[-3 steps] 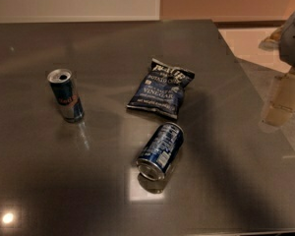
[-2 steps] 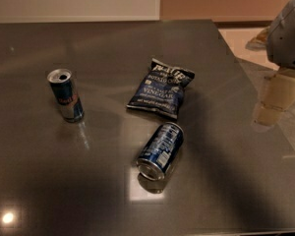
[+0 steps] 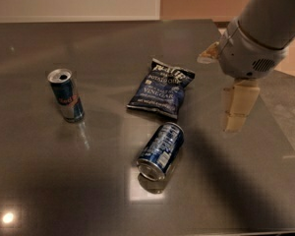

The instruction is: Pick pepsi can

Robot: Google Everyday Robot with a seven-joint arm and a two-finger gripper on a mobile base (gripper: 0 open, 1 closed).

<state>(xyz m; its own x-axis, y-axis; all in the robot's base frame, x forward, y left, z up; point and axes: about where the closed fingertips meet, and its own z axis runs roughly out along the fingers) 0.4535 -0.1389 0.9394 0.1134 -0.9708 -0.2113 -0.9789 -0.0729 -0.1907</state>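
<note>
Dark blue pepsi can [image 3: 161, 150] is lying sideways on the counter [image 3: 88, 195], tool [image 3: 234, 123] is hovering off to its right, and it's open.

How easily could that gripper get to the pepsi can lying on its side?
Probably easily. The gripper hangs to the right of the pepsi can, with nothing between them; the chip bag lies behind it and the slim can stands far left.

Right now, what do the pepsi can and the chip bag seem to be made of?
The pepsi can, lying on its side, looks like painted metal: silver rim, glossy blue wall. The chip bag seems creased plastic film. The gripper hangs right of the bag.
</note>
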